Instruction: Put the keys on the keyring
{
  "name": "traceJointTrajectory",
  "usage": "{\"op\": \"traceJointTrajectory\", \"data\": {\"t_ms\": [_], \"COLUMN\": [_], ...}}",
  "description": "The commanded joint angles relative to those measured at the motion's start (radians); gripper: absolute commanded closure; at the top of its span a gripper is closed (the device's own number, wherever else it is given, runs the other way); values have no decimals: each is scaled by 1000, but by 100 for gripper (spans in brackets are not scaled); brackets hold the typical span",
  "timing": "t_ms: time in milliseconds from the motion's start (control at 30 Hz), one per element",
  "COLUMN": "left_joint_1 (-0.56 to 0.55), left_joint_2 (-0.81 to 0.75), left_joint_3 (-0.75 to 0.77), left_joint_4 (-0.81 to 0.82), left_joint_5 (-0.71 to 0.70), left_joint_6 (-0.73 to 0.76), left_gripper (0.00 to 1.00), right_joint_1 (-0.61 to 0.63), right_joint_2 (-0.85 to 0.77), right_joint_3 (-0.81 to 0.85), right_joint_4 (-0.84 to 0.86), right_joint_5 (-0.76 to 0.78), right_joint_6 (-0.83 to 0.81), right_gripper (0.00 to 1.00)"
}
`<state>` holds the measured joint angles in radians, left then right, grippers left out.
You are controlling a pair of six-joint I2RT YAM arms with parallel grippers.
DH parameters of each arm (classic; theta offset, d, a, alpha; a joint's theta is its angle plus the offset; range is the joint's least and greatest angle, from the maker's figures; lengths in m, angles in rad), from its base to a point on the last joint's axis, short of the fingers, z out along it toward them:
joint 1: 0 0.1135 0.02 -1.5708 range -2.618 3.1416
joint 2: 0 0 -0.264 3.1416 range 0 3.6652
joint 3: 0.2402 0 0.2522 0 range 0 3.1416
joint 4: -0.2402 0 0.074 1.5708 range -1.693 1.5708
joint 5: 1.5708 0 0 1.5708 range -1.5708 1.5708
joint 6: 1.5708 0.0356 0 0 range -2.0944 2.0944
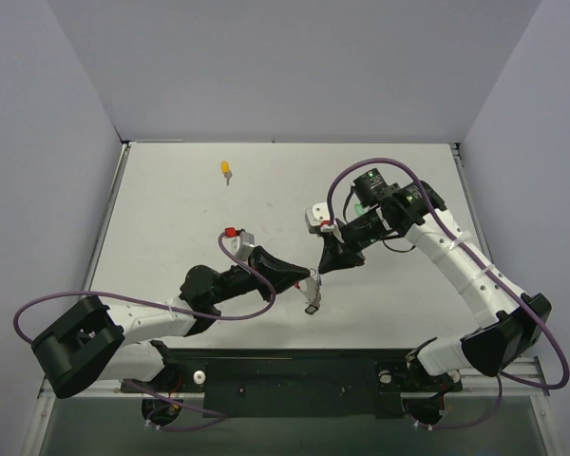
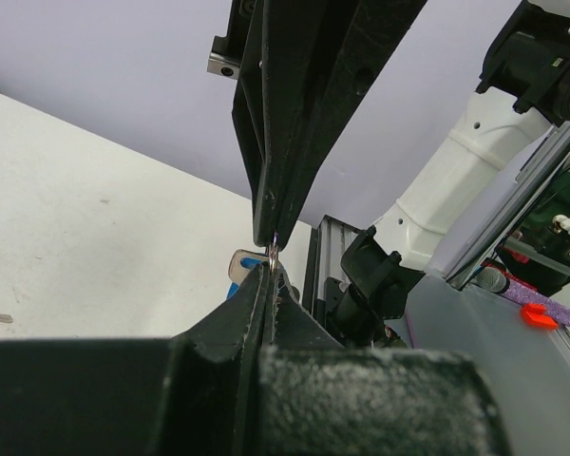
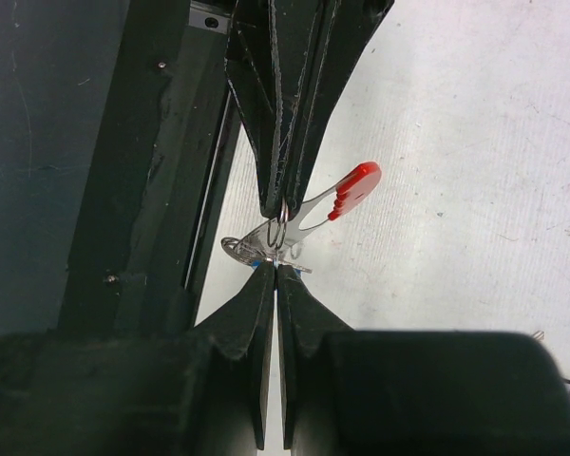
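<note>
Where the two arms meet tip to tip above the pale, faintly scuffed table [image 1: 171, 209], everything of interest is small metal held between matte black, wedge-shaped fingers. The left gripper [image 3: 283, 207] has its fingers pressed together on the thin silver wire loop of the keyring [image 3: 350, 190]. The loop pokes out just below the tips, and a silvery key with a glossy red head sticks out to one side, clear of the tabletop. The right gripper [image 3: 277, 271] is closed too, its tapered, slightly grainy fingers pinching a flat silvery piece with flecks of blue at either side. This is the blue key [image 2: 248, 264], lying right against the loop.

Only the right wrist view shows the red head and the wire loop plainly. From the left wrist the ring shrinks to a sliver of bright wire at the meeting point, but that view gives the rounded blue plastic head more clearly, just beside the left fingertips. It also takes in the white, smooth shell of the right arm behind.

From above, both pinch points are too small to read (the fingers hide them). That view does show a small dark piece dangling below the joined tips. It also shows a yellow key [image 1: 227, 170] lying alone, well apart, toward the far side of the table.
</note>
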<state>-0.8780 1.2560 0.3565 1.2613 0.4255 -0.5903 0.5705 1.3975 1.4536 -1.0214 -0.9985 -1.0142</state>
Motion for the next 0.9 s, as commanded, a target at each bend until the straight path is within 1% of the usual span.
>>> {"op": "traceJointTrajectory", "data": {"t_ms": [0, 433, 733, 867], "left_joint_1": [-7, -12, -10, -7], "left_joint_2": [-10, 13, -4, -27], "left_joint_3": [7, 16, 10, 7], "left_joint_4": [147, 147, 136, 105], "left_joint_5": [-13, 5, 36, 32], "left_joint_6": [-8, -23, -29, -13], "left_gripper": [100, 100, 100, 100], "right_joint_1": [5, 6, -27, -37], "right_joint_2": [-28, -29, -45, -52], "right_joint_3": [-9, -7, -25, -30], "right_joint_4": [-3, 0, 92, 95], "right_joint_5": [-19, -17, 47, 28], "right_joint_6": [12, 6, 129, 131], "right_gripper": [100, 100, 100, 100]}}
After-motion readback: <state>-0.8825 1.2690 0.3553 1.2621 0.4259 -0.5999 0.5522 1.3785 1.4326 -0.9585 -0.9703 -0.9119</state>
